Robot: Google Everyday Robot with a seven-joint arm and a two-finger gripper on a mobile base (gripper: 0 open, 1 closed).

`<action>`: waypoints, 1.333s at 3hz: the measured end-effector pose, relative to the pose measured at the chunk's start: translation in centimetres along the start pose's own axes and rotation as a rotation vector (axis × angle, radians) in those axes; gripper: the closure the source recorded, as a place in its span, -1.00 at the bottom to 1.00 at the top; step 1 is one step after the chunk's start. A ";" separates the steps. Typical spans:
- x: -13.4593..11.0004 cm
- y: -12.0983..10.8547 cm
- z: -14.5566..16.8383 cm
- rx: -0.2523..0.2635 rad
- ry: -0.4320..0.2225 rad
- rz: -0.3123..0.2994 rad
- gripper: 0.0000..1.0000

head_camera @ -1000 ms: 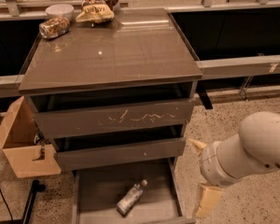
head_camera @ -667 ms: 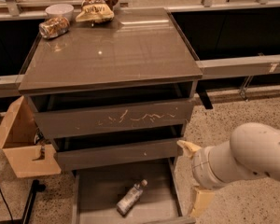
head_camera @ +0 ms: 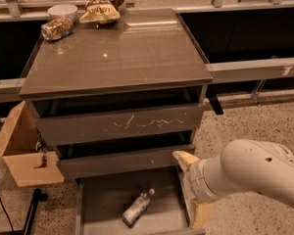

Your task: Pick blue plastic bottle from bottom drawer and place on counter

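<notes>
The blue plastic bottle (head_camera: 137,207) lies on its side in the bottom drawer (head_camera: 102,199), cap pointing up-right. The drawer is pulled out at the foot of the cabinet. My gripper (head_camera: 186,189) hangs over the drawer's right edge, just right of the bottle and not touching it. Its two cream fingers (head_camera: 183,159) are spread apart with nothing between them. My white arm reaches in from the lower right. The glossy counter (head_camera: 122,58) tops the cabinet.
A shiny can (head_camera: 56,28), a white bowl (head_camera: 62,10) and a brown-and-yellow snack bag (head_camera: 101,6) stand at the counter's back left. The scratched top drawer (head_camera: 122,124) is slightly out. An open cardboard box (head_camera: 24,155) sits left of the cabinet.
My arm and gripper have moved left, from beside the cabinet to over the bottom drawer's right edge. The bottle has not moved.
</notes>
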State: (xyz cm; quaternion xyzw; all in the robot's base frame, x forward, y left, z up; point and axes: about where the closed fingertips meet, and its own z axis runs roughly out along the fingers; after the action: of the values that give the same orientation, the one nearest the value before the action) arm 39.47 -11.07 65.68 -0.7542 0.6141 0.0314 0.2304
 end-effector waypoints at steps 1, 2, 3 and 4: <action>0.3 0.2 1.4 0.005 0.033 -0.062 -1.00; 0.6 0.4 4.3 0.014 0.074 -0.152 -1.00; 1.3 -0.3 7.5 0.041 0.095 -0.249 -1.00; 1.7 -0.9 9.7 0.056 0.090 -0.298 -1.00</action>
State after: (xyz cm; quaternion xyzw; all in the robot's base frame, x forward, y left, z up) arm 43.07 -8.80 56.78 -0.8307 0.5060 -0.0540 0.2258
